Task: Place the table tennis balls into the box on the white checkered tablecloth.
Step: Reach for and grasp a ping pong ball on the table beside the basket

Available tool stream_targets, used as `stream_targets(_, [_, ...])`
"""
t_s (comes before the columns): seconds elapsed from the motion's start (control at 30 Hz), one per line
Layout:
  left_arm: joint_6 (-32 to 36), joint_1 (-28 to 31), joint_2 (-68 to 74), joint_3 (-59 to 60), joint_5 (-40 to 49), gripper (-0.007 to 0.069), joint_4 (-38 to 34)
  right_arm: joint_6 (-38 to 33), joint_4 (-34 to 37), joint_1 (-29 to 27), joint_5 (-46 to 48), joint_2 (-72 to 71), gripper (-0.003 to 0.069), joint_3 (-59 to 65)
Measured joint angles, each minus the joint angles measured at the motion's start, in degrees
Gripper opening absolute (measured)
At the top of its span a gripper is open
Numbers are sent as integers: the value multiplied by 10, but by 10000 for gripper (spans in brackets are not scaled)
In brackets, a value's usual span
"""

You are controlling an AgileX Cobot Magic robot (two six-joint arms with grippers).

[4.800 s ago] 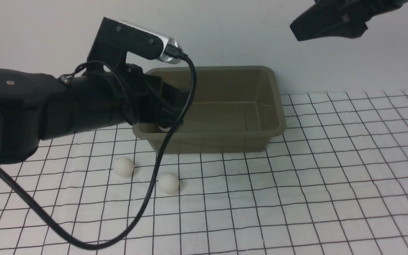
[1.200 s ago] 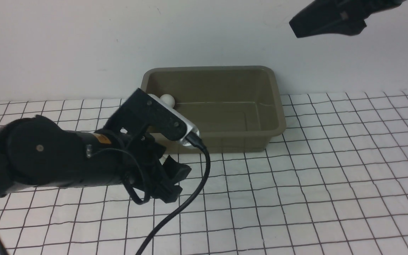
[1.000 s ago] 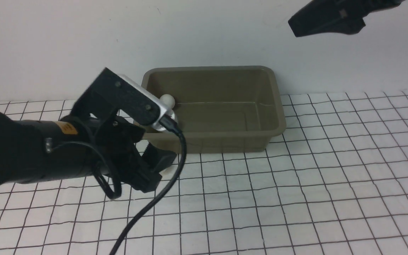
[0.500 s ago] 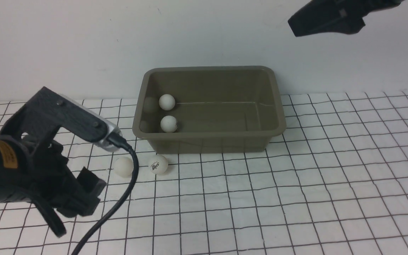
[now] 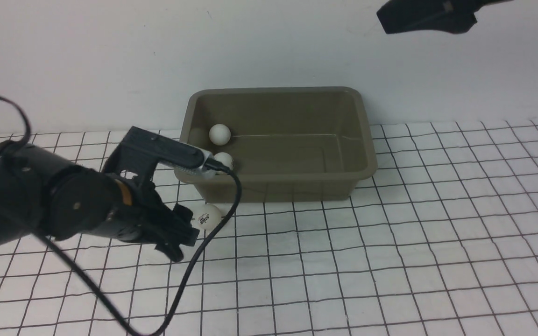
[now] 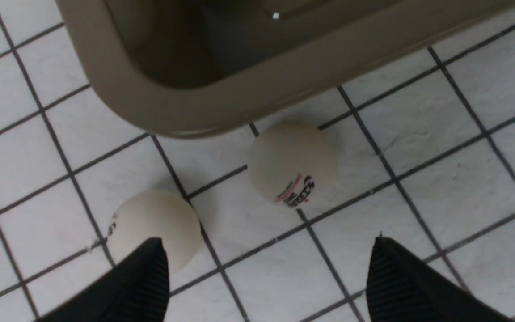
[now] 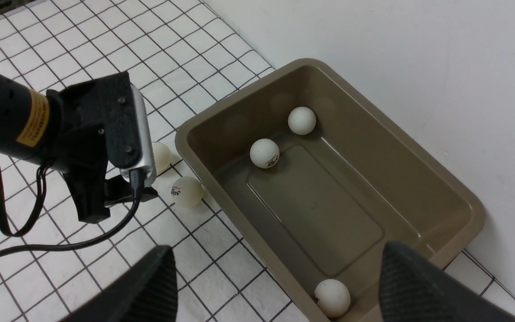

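Low on the left, left claw (image 6: pixel 266 255) spread wide above the white checkered tablecloth (image 5: pixel 437 233), near ball (image 6: pixel 154 226) and logo ball (image 6: pixel 292 164) just off the box (image 5: pixel 287 189) corner; three balls (image 7: pixel 264 153) inside; high right, right claw (image 7: pixel 277 273) wide open.

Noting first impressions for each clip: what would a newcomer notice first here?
The rectangular olive-grey plastic tub in the middle, holding three small white plastic balls. Beside its near left corner, the black left pincer hangs open over a logo-printed white ball and another white ball on the black-gridded white cloth.
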Motion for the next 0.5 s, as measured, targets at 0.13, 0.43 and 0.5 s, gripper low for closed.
stream_targets(0.13, [0,1,0,-2,30,531,25,0,0,0,3,0,547,0])
stream_targets(0.43, [-26,57,0,-2,84,531,94,0,0,0,9,0,547,0])
stream_targets(0.5, [-26,62,0,-2,60,531,94,0,0,0,12,0,547,0])
